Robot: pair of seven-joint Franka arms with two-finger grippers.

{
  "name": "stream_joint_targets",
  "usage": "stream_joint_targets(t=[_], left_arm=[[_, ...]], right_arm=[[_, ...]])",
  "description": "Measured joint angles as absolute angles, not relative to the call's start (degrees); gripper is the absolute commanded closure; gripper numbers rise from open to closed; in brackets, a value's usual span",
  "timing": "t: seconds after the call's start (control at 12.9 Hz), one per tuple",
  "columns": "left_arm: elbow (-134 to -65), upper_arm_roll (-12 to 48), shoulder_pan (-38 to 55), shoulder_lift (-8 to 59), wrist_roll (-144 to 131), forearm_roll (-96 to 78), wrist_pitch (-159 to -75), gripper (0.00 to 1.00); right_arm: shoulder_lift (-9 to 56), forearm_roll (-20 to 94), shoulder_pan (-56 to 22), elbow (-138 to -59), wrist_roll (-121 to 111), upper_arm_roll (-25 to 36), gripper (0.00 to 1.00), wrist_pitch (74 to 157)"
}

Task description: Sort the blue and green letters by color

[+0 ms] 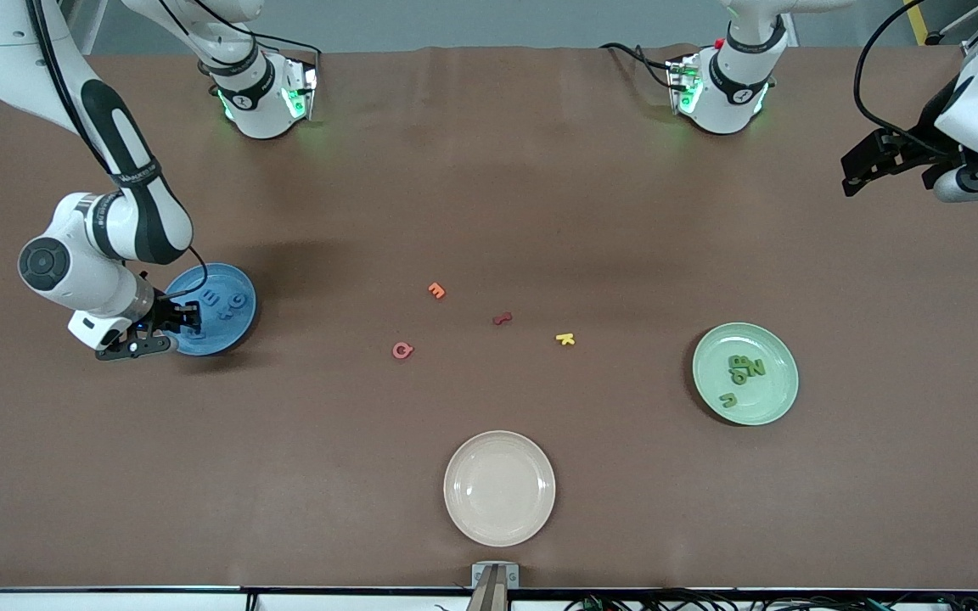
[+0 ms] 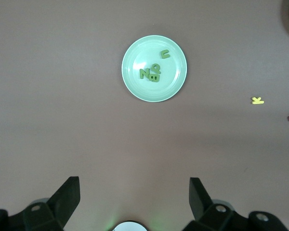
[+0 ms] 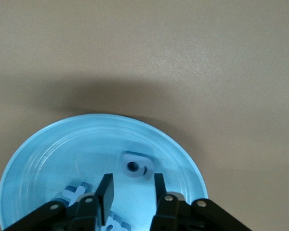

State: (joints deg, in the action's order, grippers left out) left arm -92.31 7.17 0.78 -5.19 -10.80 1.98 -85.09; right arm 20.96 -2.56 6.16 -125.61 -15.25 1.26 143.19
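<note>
While apart, right end effector overhangs blue letters.

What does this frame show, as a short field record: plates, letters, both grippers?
blue plate: toward the right arm's end, holds blue letters
green plate: toward the left arm's end, holds green letters
white plate: nearest the front camera
loose letters: orange, red, pink, yellow K, on the table between the plates
right gripper: open, low over the blue plate
left gripper: open, waiting, raised
</note>
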Motion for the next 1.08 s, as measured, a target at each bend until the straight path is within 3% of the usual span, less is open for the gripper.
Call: stream_joint_targets(t=[0.23, 0.46, 0.77, 1.08], left_arm=[[-92.31, 7.17, 0.78, -5.18, -10.80, 1.98, -85.09, 0.00], [-92.39, 7.19, 0.78, -5.13, -10.80, 1.98, -85.09, 0.00], [-92.45, 7.20, 0.78, -5.08, -10.80, 1.98, -85.09, 0.00], [-92.57, 7.29, 0.80, -5.07, -10.80, 1.97, -85.09, 0.00]], right_arm=[[20.74, -2.56, 6.16, -125.09, -15.25, 1.24, 0.01, 142.88], [16.79, -2.55, 6.16, -123.44, -15.18, 1.16, 0.01, 137.21], [7.10, -2.53, 6.13, -118.41, -11.86, 0.58, 0.01, 120.38], [4.16, -2.48, 5.09, -106.47, -6.60, -0.30, 0.01, 103.21]])
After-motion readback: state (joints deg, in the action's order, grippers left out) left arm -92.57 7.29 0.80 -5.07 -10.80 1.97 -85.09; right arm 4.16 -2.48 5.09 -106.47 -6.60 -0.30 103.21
